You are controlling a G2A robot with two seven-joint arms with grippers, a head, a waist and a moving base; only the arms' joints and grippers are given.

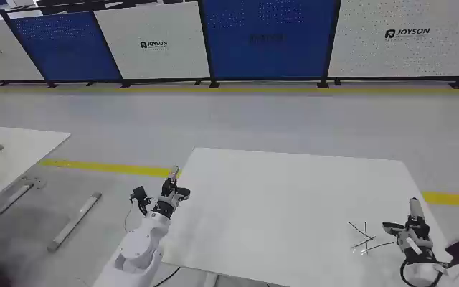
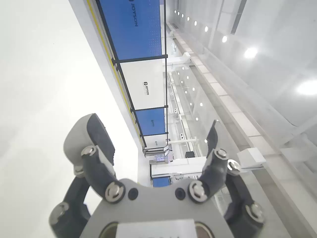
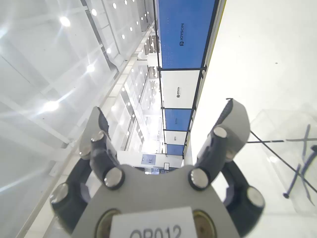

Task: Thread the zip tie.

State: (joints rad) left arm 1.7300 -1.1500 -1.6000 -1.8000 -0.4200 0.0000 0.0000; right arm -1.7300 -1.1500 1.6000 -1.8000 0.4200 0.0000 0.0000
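Zip ties (image 3: 298,164) lie crossed, loose, untouched on worktop (image 1: 287,208), toward 4 o'clock corner. My right fingers (image 3: 232,120) spread, empty, parked just beside ties at their 3 o'clock, likely staged for first pick. My left fingers (image 2: 96,134) released too, holding nothing, at 9 o'clock edge, well apart, probably waiting to take tail.

Two arms held low, well apart, both pointing forward. Left gripper (image 2: 153,127): fingers spread wide. Right gripper (image 3: 164,110): fingers spread wide too.
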